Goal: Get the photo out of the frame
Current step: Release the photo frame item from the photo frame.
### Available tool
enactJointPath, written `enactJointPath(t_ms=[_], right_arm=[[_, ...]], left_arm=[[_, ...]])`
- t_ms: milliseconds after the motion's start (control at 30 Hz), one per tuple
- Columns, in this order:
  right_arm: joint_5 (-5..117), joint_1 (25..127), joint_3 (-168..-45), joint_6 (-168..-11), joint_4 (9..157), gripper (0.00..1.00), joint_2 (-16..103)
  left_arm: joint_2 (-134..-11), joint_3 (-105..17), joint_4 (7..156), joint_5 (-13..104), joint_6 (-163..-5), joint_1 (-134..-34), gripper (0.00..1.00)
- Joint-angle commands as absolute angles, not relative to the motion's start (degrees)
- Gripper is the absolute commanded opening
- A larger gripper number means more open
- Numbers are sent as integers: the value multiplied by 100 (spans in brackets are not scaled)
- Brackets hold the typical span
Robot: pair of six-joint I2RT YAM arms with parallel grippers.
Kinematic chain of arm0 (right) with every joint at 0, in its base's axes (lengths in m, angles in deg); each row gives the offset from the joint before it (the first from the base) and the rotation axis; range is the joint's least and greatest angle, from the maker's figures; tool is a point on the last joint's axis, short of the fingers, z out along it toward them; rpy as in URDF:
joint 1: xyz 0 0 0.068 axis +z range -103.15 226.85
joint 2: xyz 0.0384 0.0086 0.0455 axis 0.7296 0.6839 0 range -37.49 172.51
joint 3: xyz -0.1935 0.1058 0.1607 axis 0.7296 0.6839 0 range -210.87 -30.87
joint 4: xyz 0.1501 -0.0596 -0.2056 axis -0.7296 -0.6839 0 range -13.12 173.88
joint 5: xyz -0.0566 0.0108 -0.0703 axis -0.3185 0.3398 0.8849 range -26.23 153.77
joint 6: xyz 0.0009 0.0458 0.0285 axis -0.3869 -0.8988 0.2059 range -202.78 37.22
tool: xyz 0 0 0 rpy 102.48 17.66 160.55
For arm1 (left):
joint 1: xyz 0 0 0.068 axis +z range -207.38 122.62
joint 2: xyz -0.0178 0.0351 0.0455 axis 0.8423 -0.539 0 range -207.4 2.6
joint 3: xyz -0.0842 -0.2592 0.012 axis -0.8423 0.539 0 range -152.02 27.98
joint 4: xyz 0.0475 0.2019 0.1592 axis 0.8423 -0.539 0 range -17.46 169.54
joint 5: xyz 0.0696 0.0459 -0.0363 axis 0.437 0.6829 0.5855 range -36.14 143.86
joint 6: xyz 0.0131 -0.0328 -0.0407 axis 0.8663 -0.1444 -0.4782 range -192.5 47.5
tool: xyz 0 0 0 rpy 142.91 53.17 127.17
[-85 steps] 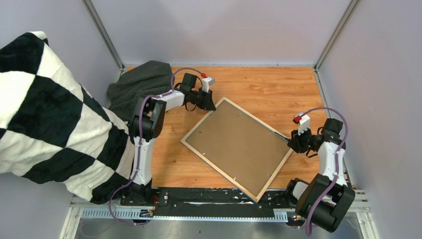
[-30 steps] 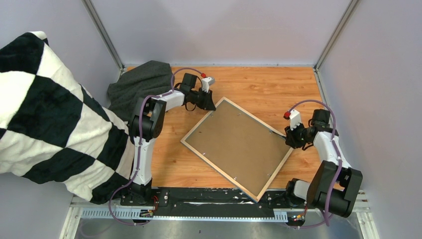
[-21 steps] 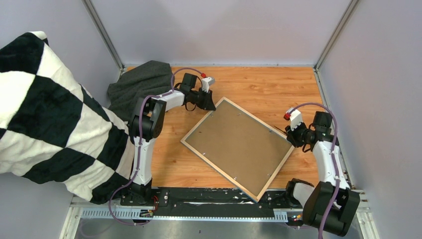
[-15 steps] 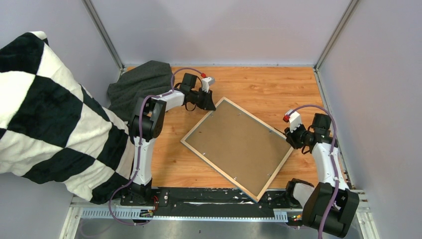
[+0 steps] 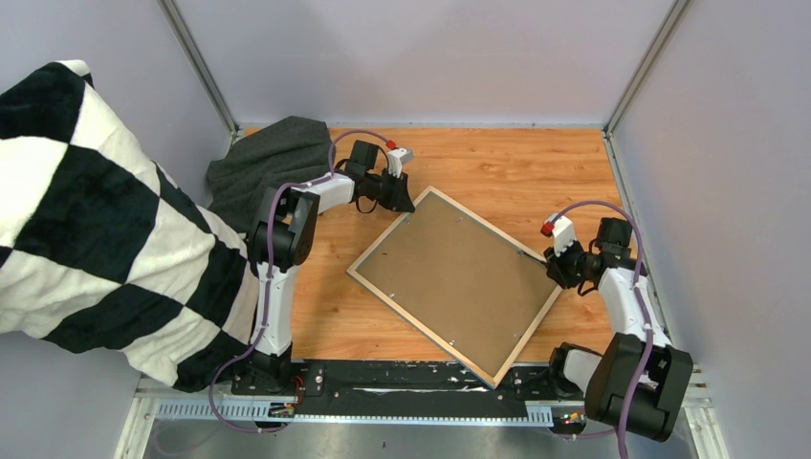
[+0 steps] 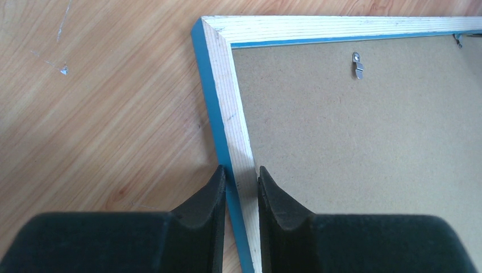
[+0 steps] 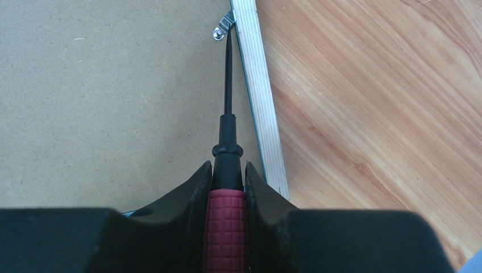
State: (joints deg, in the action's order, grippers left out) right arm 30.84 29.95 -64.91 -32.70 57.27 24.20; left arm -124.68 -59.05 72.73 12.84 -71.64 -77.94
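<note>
The frame (image 5: 422,329) lies face down and askew on the table, its brown backing board (image 5: 457,277) facing up. The photo is hidden beneath that board. My left gripper (image 5: 406,203) is at the frame's far corner, shut on the pale wood and blue edge (image 6: 227,79), one finger on each side (image 6: 240,173). My right gripper (image 5: 553,263) is at the frame's right edge, shut (image 7: 228,168) on a red-handled screwdriver (image 7: 227,227). The screwdriver's thin black shaft reaches to a small metal clip (image 7: 224,25) beside the frame rail (image 7: 258,96).
A dark grey cloth (image 5: 273,163) is bunched at the back left of the wooden table (image 5: 536,172). A large black-and-white checkered blanket (image 5: 86,220) fills the left side. Another metal clip (image 6: 357,63) sits on the backing board near the far corner. Grey walls enclose the table.
My right gripper has turned slightly at the frame's right edge with the screwdriver. The left gripper and the frame have not moved.
</note>
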Motion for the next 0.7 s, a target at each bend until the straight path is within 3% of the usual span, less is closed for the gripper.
enactJointPath(t_ms=[0, 667], right_arm=[[2995, 3126, -6440, -3190, 5654, 0, 2519], [3193, 3144, -6316, -3304, 5900, 0, 2324]], left_arm=[[-12900, -5631, 6552, 1290, -7083, -7936, 0], [-12899, -5631, 6553, 1290, -7082, -7936, 0]])
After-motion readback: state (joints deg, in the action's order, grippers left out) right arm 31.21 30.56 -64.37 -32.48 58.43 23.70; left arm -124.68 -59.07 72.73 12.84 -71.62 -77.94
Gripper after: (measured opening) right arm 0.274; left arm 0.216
